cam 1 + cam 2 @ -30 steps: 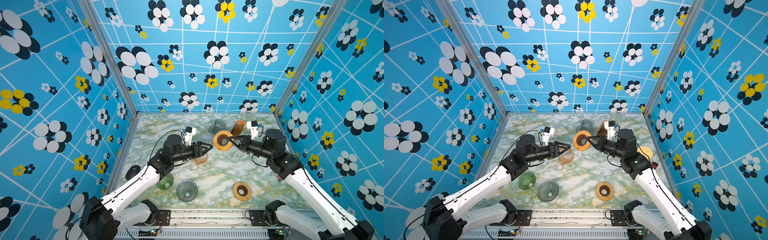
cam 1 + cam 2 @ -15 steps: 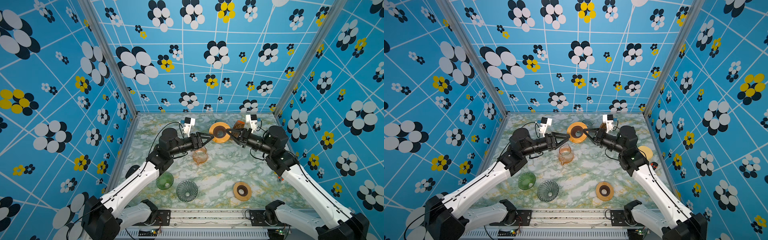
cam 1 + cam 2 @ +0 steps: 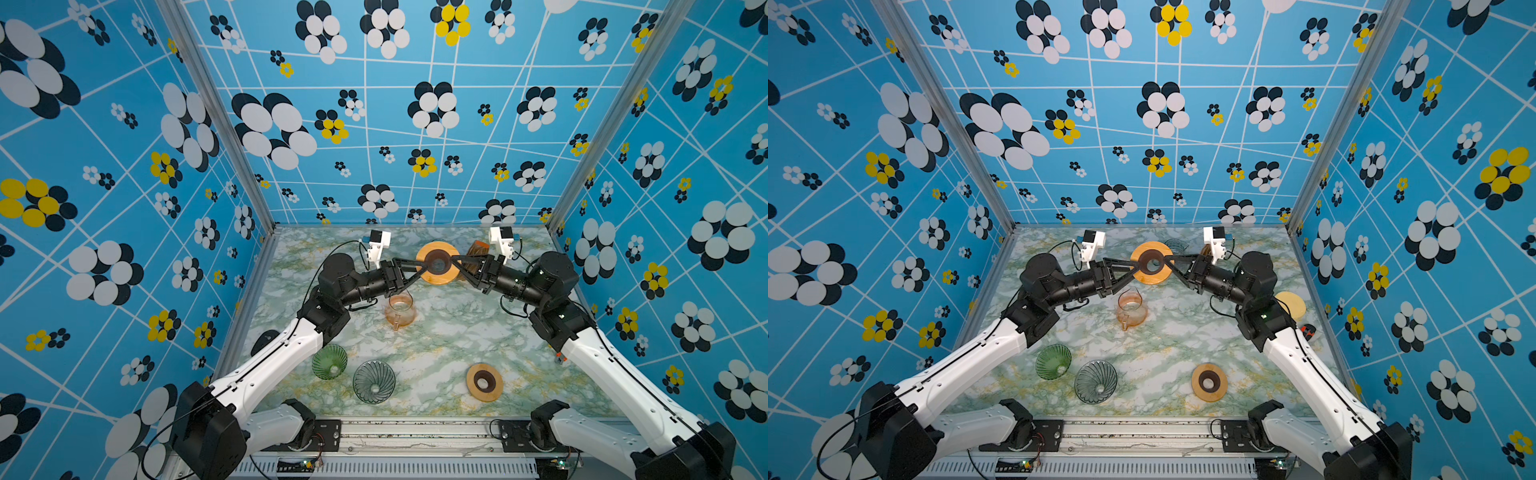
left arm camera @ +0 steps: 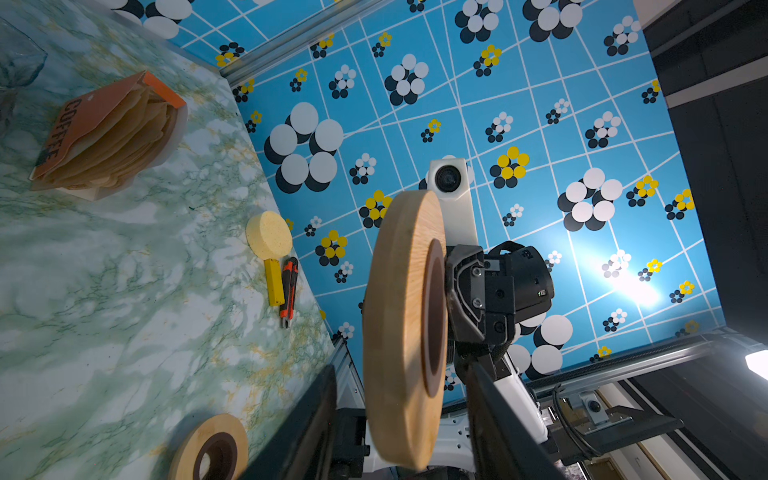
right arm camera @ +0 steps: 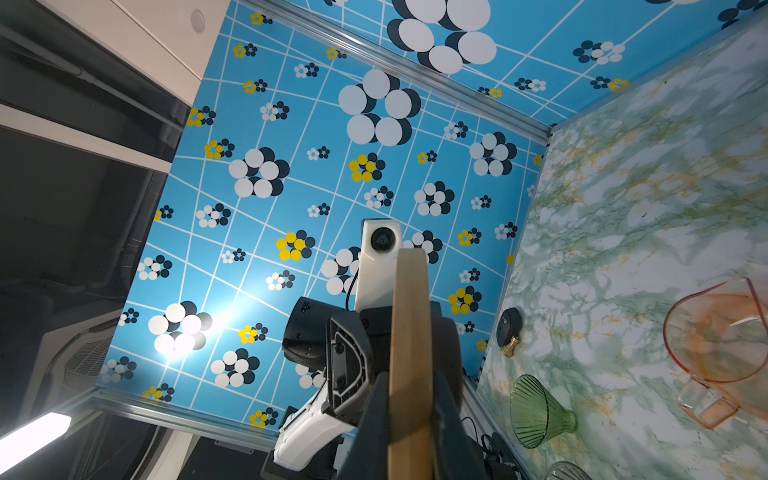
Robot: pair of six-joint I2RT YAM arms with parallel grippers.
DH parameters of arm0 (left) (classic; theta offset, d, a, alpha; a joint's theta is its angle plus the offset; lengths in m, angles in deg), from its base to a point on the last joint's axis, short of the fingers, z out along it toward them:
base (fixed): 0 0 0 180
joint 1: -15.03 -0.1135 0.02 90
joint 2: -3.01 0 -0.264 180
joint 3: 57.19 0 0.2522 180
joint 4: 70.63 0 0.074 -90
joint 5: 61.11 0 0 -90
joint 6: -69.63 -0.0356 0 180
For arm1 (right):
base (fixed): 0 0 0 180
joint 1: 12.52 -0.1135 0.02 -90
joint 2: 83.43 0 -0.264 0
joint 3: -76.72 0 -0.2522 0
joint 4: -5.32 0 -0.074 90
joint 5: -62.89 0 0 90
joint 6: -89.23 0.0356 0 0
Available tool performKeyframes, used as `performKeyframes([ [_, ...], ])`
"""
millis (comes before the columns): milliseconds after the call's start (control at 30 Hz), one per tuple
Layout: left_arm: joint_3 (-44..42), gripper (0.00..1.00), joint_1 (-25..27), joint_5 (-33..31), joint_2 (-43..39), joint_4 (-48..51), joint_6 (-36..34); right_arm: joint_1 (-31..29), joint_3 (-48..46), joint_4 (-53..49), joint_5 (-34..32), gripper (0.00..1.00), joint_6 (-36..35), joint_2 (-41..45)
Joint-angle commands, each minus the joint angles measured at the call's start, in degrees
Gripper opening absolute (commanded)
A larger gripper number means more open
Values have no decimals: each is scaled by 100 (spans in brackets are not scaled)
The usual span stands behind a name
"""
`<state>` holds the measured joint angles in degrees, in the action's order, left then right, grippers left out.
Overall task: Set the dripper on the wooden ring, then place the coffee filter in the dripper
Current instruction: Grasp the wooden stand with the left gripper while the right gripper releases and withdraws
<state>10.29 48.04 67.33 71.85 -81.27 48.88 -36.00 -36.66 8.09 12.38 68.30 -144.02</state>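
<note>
Down near the front-left corner of the surface, the green dripper sits empty. Up in the air, the left gripper straddles the wooden ring, jaws parted with daylight on either side. The right gripper pinches the opposite rim, which looks like a handover. The coffee filter pack lies untouched by the far edge.

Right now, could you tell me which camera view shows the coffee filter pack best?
The left wrist view: the filter pack lies unobstructed, COFFEE label and stacked papers plain. In both top views only a brown sliver peeks past the right gripper; the right wrist view misses it.
</note>
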Motion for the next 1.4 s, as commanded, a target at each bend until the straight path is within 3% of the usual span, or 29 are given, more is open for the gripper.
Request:
performKeyframes([
  [0,131,49,-41,136,35,-316,74,29,-91,410,186,8,101,13],
  [233,131,44,-42,155,60,-495,199,29,-212,491,228,8,137,13],
  [267,139,39,-47,156,56,-488,201,28,-229,508,232,8,142,13],
  [767,108,23,-50,126,157,-694,340,26,-288,518,262,9,64,8],
  [1033,118,20,-72,167,244,-811,423,21,-286,239,235,12,-184,6],
  [1367,37,18,-208,215,239,-757,293,31,-114,-467,58,41,-725,194],
])
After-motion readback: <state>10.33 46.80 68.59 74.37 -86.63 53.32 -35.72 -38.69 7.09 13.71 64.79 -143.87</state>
